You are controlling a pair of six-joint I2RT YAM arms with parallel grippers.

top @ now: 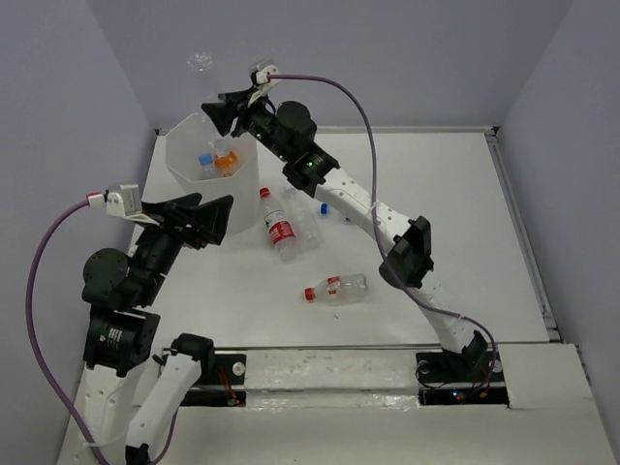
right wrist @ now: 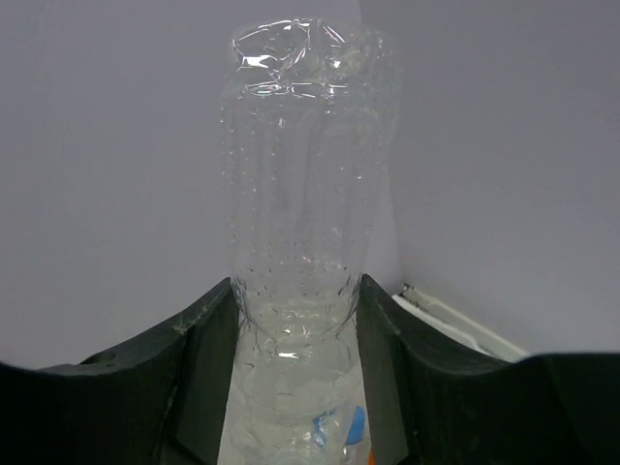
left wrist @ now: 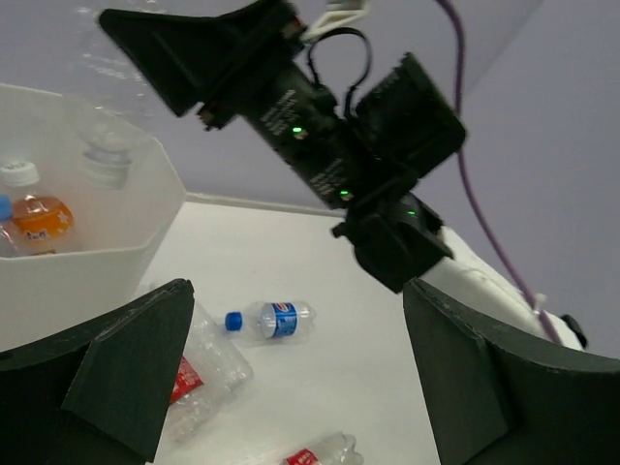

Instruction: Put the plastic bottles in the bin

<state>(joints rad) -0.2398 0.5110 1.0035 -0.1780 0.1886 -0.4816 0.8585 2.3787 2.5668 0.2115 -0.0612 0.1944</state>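
Our left pincer hangs released, with the bin just ahead of it. Our right pincer is clenched on a clear bottle directly above that bin. Other bottles lie on the tabletop, to the right of it.

White worktop, pretty plain. The bin stands upright near the far left corner. Four bottles are lying on their sides out in the open. There's a red-label bottle with a red cap just right of the bin and a crumpled clear bottle right up against it. A small blue-cap bottle sits a bit further right, half hidden in the top view. A second red-cap bottle lies nearer the middle, apart from the rest.
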